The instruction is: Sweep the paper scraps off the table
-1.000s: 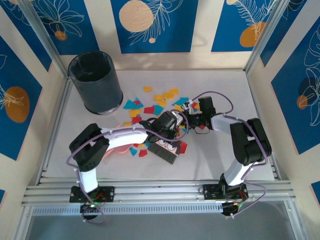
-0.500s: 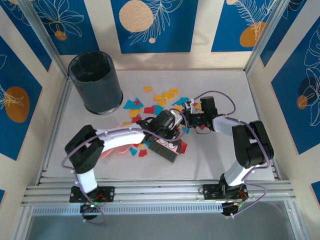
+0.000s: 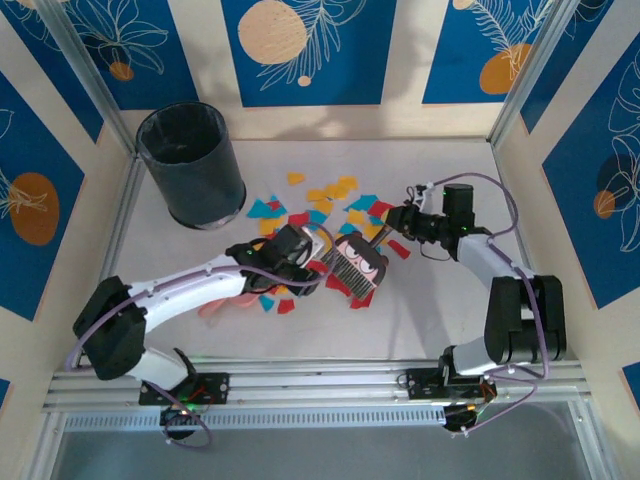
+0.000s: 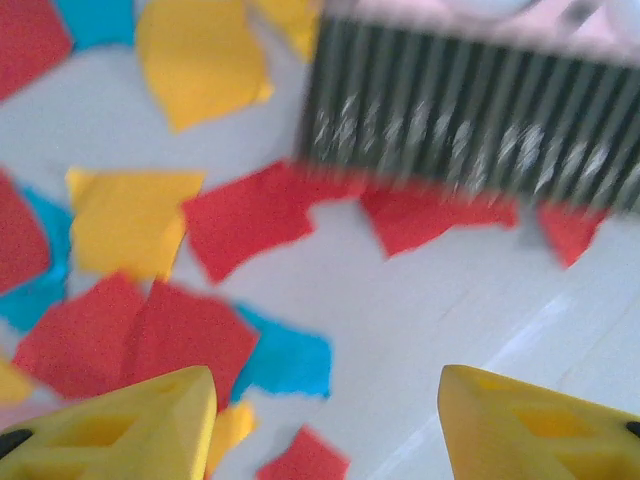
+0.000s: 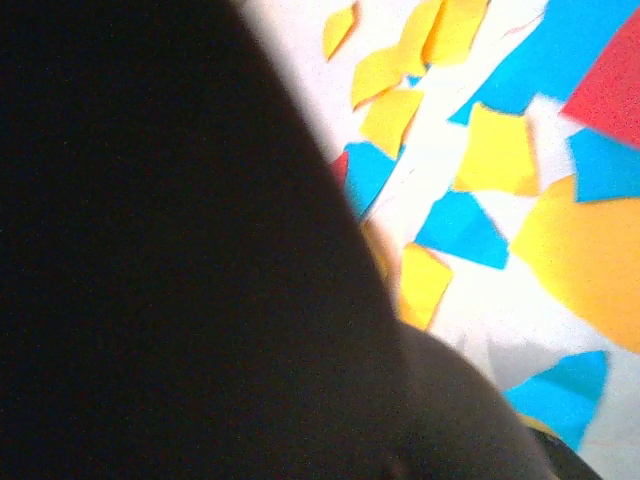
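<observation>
Yellow fingertips (image 4: 110, 425) on my left gripper (image 4: 325, 420) stand apart over the table (image 4: 420, 330) with nothing between them, so that one is released. From above, I see the left arm (image 3: 190, 290) lying low and stretched out, elbow near the near left corner and forearm reaching diagonally to the table's middle. There its gripper (image 3: 305, 250) hangs just beside the brush (image 3: 358, 262). My right arm (image 3: 490, 265) is folded high at the near right, its forearm running toward the middle. The right gripper (image 3: 398, 222) is clenched on what looks like the brush's handle, holding it tilted with the bristles down among the scraps. On the right wrist camera a dark, blurred mass covers the left side, and I cannot tell what it is. The paper scraps (image 3: 320, 205) are spread across the middle of the table toward the far edge, red, yellow and teal, some under the bristles (image 4: 470, 130). A pink dustpan (image 3: 225, 300) lies beneath the left forearm. A dark bin (image 3: 190, 165) stands at the far left corner.
</observation>
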{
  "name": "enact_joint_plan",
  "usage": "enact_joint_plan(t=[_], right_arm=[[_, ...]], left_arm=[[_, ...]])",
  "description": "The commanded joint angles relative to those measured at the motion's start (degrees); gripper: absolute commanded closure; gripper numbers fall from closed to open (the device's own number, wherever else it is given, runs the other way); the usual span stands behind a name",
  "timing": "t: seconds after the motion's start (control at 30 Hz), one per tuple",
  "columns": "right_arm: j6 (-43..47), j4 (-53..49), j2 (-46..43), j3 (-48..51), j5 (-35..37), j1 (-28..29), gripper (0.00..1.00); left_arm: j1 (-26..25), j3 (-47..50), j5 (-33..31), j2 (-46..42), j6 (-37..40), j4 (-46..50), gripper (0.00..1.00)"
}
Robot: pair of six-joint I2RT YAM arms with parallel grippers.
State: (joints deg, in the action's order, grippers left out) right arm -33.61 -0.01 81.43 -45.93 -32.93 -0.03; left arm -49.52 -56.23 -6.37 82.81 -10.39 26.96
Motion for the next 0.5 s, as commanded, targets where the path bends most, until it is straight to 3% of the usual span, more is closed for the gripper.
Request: enact_joint_plan(t=[0.0,0.27,0.47], right_arm=[[-0.9,-4.3,-3.9,-0.7,0.3,-1.8,1.0],[0.6,-9.9,-8.5,-1.4,1.9,-4.2,1.0],[0.6,-10.6,-10.5,-0.9,1.7,-4.7,1.0]], left_arm=[[2.3,2.9,-3.5,-2.9,-2.4,7.9,0.41],[5.1,5.3,-3.9,-1.5,-4.8,11.4,0.51],[7.3,5.9,-4.2,0.8,-4.9,11.3,0.52]])
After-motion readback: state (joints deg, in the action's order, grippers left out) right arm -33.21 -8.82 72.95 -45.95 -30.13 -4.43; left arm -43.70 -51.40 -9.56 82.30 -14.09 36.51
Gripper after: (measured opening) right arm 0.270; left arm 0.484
